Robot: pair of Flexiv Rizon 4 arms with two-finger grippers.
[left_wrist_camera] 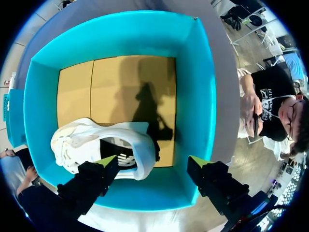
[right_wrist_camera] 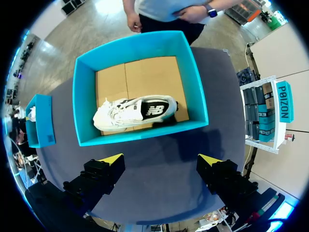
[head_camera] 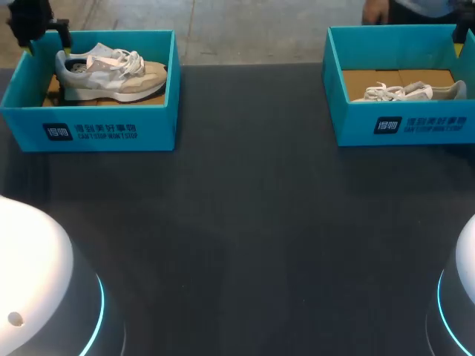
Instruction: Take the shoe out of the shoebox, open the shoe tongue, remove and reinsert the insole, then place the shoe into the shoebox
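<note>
Two teal shoeboxes stand at the table's far edge. The left shoebox point(head_camera: 96, 133) point(left_wrist_camera: 193, 96) holds a grey and beige shoe point(head_camera: 111, 74) upright on its sole. My left arm point(head_camera: 30, 21) hangs over that box's far left corner. Its gripper point(left_wrist_camera: 153, 162) is open above the box, one fingertip point(left_wrist_camera: 108, 162) over the shoe's heel opening point(left_wrist_camera: 118, 152), the other over the box wall. The right shoebox point(head_camera: 404, 126) point(right_wrist_camera: 82, 106) holds a white shoe point(head_camera: 408, 92) point(right_wrist_camera: 135, 113) upright on its sole. My right gripper point(right_wrist_camera: 161, 159) is open over the table, short of that box.
The dark table point(head_camera: 245, 237) stretches between the boxes and my two white arm bases point(head_camera: 30, 282) point(head_camera: 464, 289) at the near corners. Brown cardboard point(left_wrist_camera: 120, 87) lines the boxes' floors.
</note>
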